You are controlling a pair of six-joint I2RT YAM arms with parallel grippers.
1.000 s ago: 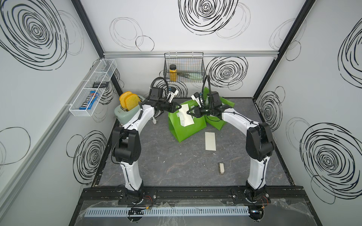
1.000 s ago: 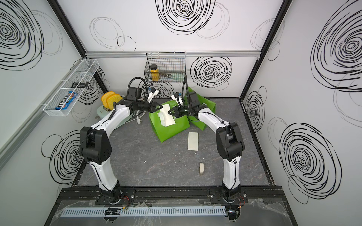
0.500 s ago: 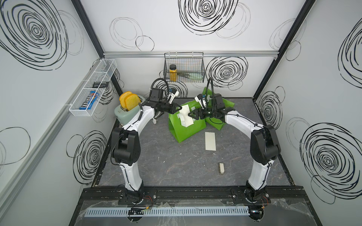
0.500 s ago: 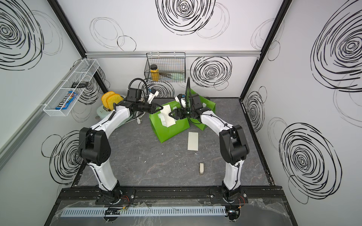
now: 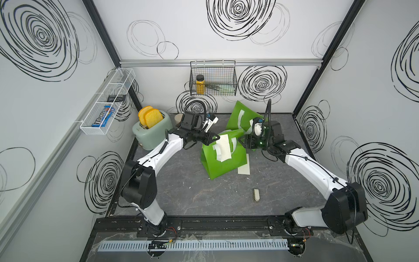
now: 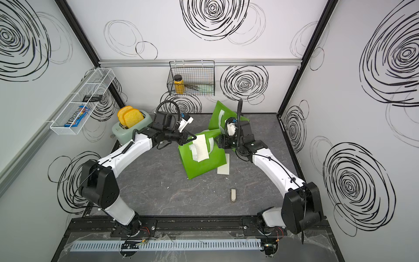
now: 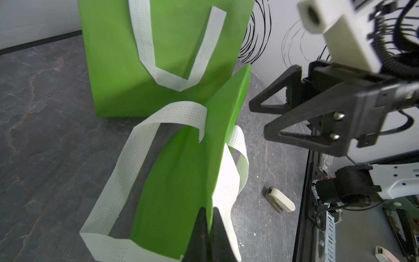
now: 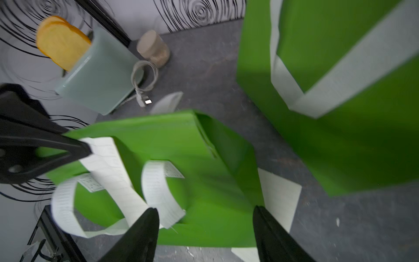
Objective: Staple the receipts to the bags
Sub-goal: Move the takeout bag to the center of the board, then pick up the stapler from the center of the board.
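Where the left tool (image 7: 209,213) clamps bright green fabric bag (image 5: 223,165) and white paper receipt (image 5: 223,147) together, the right tool (image 8: 204,211) gapes wide beside that bag.

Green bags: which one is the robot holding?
The front bag, pinched at its top by the left gripper, with a receipt against it; nothing grips the back bag.

Mint toaster (image 5: 152,134) with two toast slices (image 5: 150,116) back-left; yellow bottle (image 5: 200,84) in wire basket (image 5: 227,76) on wall.
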